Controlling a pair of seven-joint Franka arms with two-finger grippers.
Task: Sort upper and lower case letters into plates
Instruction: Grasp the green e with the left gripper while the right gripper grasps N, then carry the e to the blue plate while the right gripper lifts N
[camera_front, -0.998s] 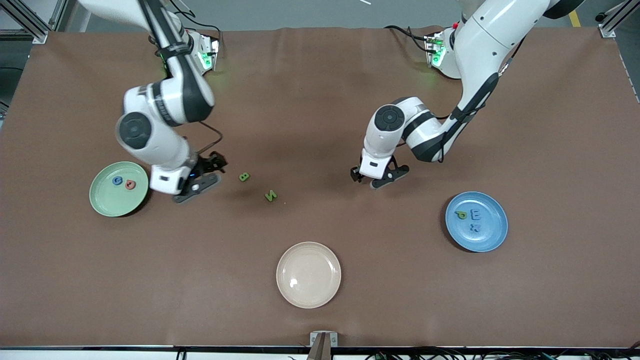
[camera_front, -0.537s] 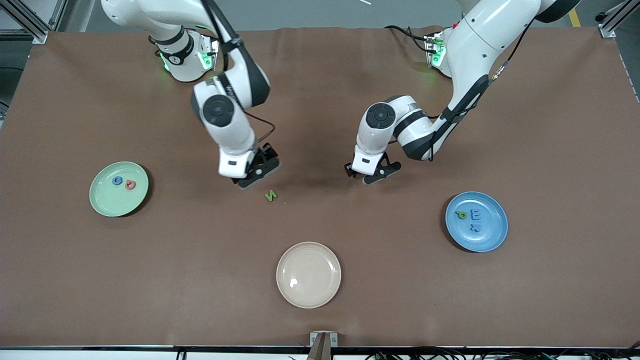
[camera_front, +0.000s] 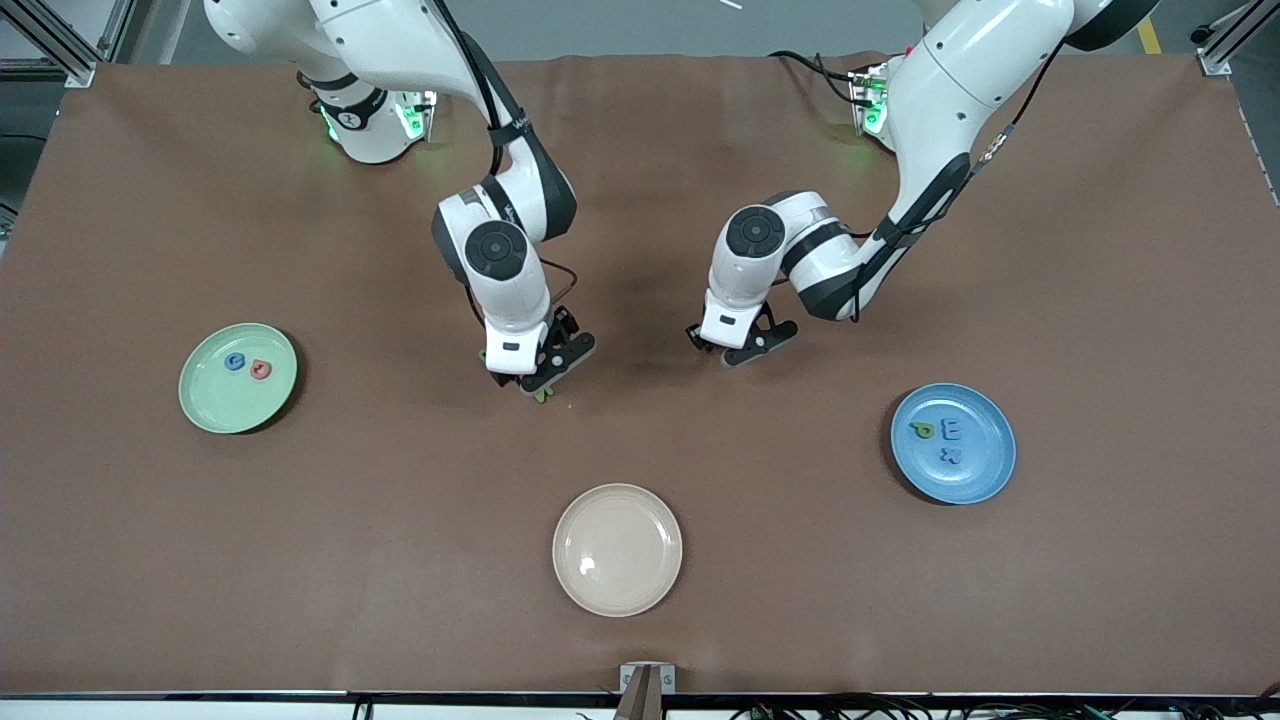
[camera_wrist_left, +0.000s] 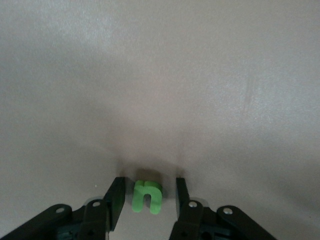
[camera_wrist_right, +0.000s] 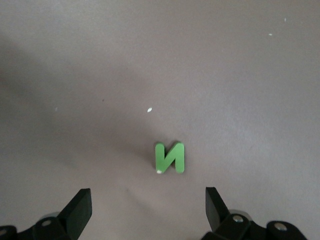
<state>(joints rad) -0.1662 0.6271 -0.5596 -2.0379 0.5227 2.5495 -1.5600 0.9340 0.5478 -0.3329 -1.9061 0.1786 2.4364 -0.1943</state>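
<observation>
My right gripper (camera_front: 548, 378) hangs open just over a green capital N (camera_front: 542, 395) in the middle of the table; in the right wrist view the N (camera_wrist_right: 170, 158) lies flat just ahead of the wide-open gripper (camera_wrist_right: 147, 202). My left gripper (camera_front: 738, 350) is low over the table; in the left wrist view the gripper (camera_wrist_left: 148, 186) stands open around a green small n (camera_wrist_left: 147, 196), with a gap on each side. The mint green plate (camera_front: 215, 410) holds a blue and a red letter. The blue plate (camera_front: 985, 470) holds a green P and two blue letters.
A cream-beige plate (camera_front: 617, 590) sits nearest the front camera, at mid table. The mint plate is toward the right arm's end, the blue plate toward the left arm's end. The brown mat between them is bare but for the green letters.
My right arm swung from beside the mint plate to over the green N, and its hand now covers the green letter that lay beside the N. My left gripper drifted slightly toward the right arm.
</observation>
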